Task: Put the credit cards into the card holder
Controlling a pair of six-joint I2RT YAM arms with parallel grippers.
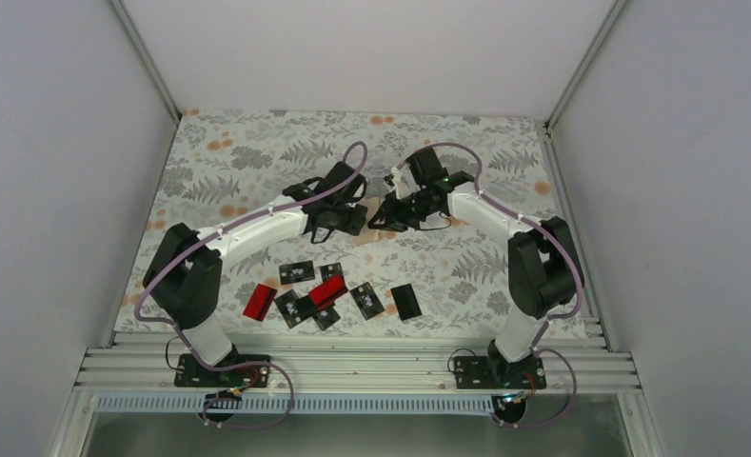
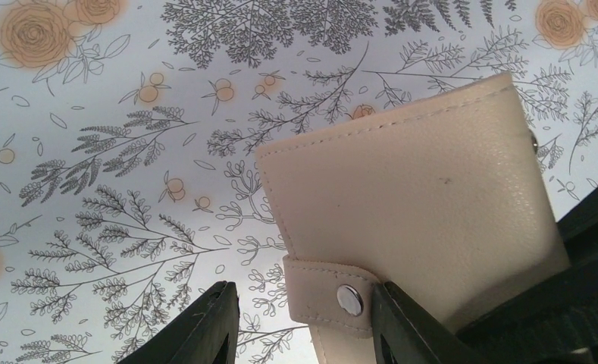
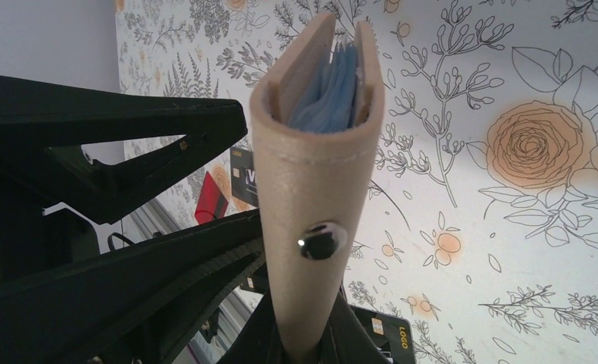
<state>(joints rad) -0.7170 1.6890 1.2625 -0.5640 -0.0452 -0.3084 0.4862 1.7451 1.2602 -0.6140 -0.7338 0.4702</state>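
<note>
The tan card holder (image 2: 417, 189) hangs folded above the table, its snap strap (image 2: 333, 292) fastened. My right gripper (image 3: 311, 341) is shut on the holder's lower end (image 3: 318, 189), and light blue lining shows at the open top edge. My left gripper (image 2: 303, 292) is open, its fingers (image 2: 205, 326) astride the strap, the right one against the holder. In the top view both grippers (image 1: 347, 217) (image 1: 387, 214) meet mid-table and partly hide the holder. Several credit cards lie near the front: black ones (image 1: 296, 272) (image 1: 405, 301) and red ones (image 1: 259, 302) (image 1: 326, 292).
The floral tablecloth (image 1: 257, 162) covers the table between white walls. An aluminium rail (image 1: 352, 367) carries the arm bases at the near edge. A black card (image 3: 390, 334) and a red card (image 3: 208, 199) show below the holder in the right wrist view.
</note>
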